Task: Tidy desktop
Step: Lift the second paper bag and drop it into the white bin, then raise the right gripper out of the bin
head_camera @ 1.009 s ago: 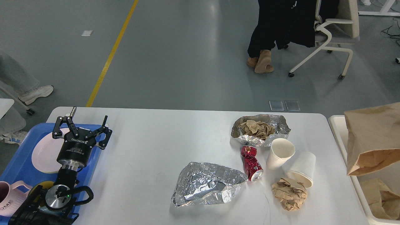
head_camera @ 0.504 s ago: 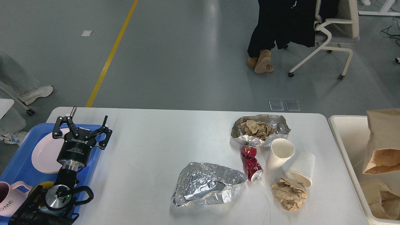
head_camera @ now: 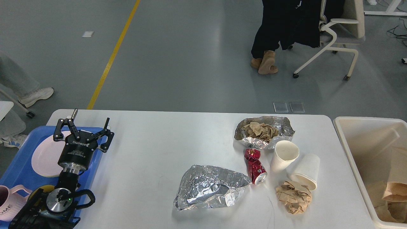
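Observation:
The white desktop [head_camera: 152,152] holds litter on its right half: an empty crumpled foil sheet [head_camera: 211,187], a foil wrap with brown paper in it [head_camera: 264,132], a crushed red can [head_camera: 255,165], an upright paper cup [head_camera: 284,156], a paper cup on its side [head_camera: 306,171] and a ball of brown paper [head_camera: 294,197]. My left gripper [head_camera: 86,122] is open and empty, above the right edge of the blue tray [head_camera: 19,168], far left of the litter. My right gripper is out of view.
The blue tray holds a pink plate [head_camera: 44,156] and a pink mug [head_camera: 9,203]. A cream bin [head_camera: 346,143] stands off the desktop's right edge with brown paper bags [head_camera: 394,190] inside. A person's legs and an office chair [head_camera: 337,35] are beyond the desktop.
The brown paper bag that hung above the bin has moved right and dropped down into it. My left arm and the litter have not moved.

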`<state>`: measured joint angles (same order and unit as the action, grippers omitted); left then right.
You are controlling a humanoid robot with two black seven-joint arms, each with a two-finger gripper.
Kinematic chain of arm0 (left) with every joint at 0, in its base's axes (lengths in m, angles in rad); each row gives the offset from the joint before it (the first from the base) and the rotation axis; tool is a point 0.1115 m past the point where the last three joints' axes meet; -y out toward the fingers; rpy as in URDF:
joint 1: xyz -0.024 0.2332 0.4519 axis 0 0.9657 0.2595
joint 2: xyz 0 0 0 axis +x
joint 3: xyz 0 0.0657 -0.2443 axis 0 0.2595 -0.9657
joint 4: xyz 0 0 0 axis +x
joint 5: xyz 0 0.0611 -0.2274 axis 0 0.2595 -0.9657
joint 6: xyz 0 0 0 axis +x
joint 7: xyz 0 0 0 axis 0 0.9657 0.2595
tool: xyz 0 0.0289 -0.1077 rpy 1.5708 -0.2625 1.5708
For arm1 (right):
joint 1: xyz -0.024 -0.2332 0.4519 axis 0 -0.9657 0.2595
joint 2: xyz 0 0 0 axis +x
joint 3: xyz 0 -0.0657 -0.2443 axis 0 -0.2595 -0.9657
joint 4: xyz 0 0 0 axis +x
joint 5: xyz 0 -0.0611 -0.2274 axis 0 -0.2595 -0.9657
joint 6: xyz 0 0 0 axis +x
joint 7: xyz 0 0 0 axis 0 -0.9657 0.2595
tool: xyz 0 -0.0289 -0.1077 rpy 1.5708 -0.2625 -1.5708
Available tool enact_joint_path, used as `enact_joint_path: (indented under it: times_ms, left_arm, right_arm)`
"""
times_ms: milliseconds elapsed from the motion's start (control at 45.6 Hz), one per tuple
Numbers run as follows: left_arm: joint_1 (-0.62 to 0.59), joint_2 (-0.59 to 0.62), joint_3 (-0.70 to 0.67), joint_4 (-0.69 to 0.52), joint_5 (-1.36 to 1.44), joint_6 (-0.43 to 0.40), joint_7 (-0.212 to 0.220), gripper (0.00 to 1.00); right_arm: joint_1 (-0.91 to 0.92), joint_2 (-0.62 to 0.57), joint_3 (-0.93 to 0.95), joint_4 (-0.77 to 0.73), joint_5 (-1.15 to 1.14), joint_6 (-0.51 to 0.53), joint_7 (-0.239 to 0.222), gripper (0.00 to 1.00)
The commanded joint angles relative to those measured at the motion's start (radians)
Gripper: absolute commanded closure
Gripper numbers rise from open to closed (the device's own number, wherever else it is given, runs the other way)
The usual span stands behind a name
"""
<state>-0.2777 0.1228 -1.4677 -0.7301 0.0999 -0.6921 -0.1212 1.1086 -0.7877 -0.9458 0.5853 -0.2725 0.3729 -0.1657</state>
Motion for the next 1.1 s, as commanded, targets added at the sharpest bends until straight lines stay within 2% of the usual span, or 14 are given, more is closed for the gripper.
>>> enact_joint_path:
  times_ms: [0,175,307,526,1009,1031,1075]
  left_arm:
    - [0.0,0.0,0.0,0.0,0.0,0.0,0.0,0.04]
    - [0.0,0.0,0.0,0.0,0.0,0.0,0.0,0.04]
    - [0.0,0.0,0.0,0.0,0.0,-0.001,0.0,0.04]
    - [0.0,0.0,0.0,0.0,0.0,0.0,0.0,0.04]
    - [0.0,0.0,0.0,0.0,0.0,0.0,0.0,0.04]
    - [0.0,0.0,0.0,0.0,0.0,0.0,0.0,0.04]
    - [0.0,0.0,0.0,0.0,0.0,0.0,0.0,0.04]
  right_arm:
    - [-0.2,0.109,0.102,-0.194,0.001,-0.025,0.003,1.0]
    - [-0.394,0.238,0.2,-0.372,0.003,-0.101,0.008,1.0]
    - [-0.486,0.317,0.225,-0.436,0.003,-0.181,0.008,1.0]
    - [-0.542,0.363,0.249,-0.453,0.004,-0.269,0.009,1.0]
    - [-0.598,0.413,0.302,-0.482,0.003,-0.316,0.012,1.0]
    - [-0.598,0.413,0.302,-0.482,0.003,-0.328,0.014,0.9]
    - [-0.599,0.412,0.302,-0.482,0.003,-0.359,0.014,0.6]
